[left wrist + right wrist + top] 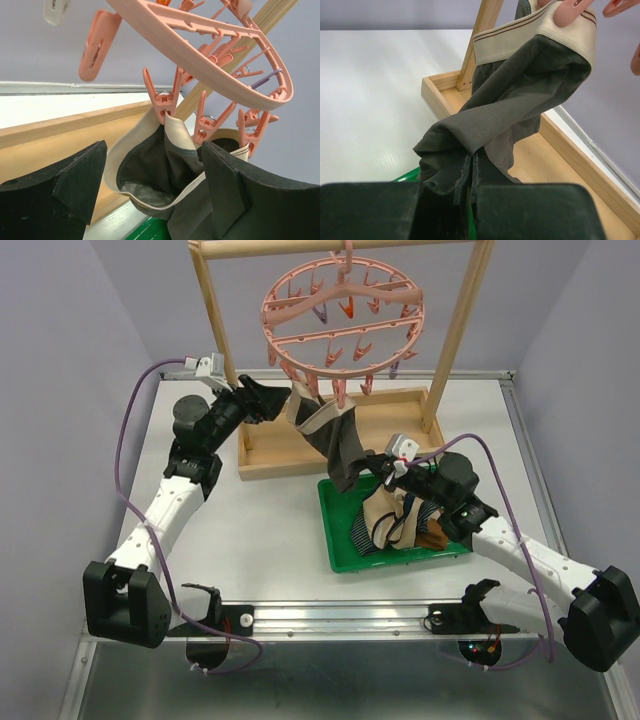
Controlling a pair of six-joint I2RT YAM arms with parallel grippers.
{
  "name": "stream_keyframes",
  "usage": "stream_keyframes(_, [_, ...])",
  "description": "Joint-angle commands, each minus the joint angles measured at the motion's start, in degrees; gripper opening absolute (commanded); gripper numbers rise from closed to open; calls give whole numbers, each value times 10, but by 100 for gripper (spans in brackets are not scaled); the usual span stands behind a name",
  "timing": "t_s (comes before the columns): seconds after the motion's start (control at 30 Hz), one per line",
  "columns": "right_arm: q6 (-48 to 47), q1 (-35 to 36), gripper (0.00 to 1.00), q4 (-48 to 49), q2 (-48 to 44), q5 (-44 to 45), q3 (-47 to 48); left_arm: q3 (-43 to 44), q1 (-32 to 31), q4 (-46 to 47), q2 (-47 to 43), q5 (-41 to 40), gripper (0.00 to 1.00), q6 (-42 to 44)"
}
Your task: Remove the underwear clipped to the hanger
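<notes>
At centre of the top view, dark grey underwear (pixel 335 440) with a beige waistband hangs clipped to the pink hanger (pixel 300 300), low on its ring at 6 o'clock. Left arm (pixel 165 500) reaches from 7 o'clock up toward 1 o'clock, wrist raised. Left gripper (pixel 278 400) is spread wide, and in its wrist view the fingers (pixel 75 185) sit either side of the waistband; cannot tell if they touch it. A pink clip (pixel 162 102) bites the waistband edge. Right arm (pixel 520 545) runs from 4 o'clock in toward 10 o'clock. Right gripper (pixel 470 200) is clamped on the garment's lower end, cloth bunched between the pads. Long axis of the underwear slants in the top view, with the waistband end at 11 o'clock by the clips and the pinched end at 5 o'clock. More underwear (pixel 400 520) lies piled in the green tray (pixel 328 525), just under the right gripper. Wooden frame base (pixel 270 455) sits at 10 o'clock of the tray.
</notes>
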Motion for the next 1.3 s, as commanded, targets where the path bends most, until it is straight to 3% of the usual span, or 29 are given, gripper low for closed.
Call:
stream_keyframes(0.0, [0,-4,0,19,-9,4,-9,41,-3,41,10,11,87,30])
stream_keyframes(0.33, [0,-5,0,20,-3,2,-6,90,-17,47,63,25,86,45])
stream_keyframes(0.6, [3,-5,0,20,-4,-1,-3,117,-32,58,90,-24,84,52])
stream_keyframes(0.8, [6,-4,0,20,-6,-4,-6,127,-32,77,107,-55,76,39])
stream_keyframes(0.87, [5,-5,1,20,-6,-4,-7,127,-33,86,108,-54,63,32])
stream_keyframes(0.9, [6,-4,1,20,-6,-4,-7,125,-34,94,110,-53,48,31])
stream_keyframes(1.03, [7,-4,1,20,-4,-5,-9,121,-35,102,110,-44,12,29])
stream_keyframes(1.1, [5,-5,1,20,-2,-5,-10,118,-36,105,108,-39,3,30])
stream_keyframes(1.2, [4,-5,0,22,-1,-5,-10,109,-36,107,100,-38,4,31])
stream_keyframes(1.27, [5,-5,1,22,-1,-5,-10,101,-36,107,89,-35,25,32])
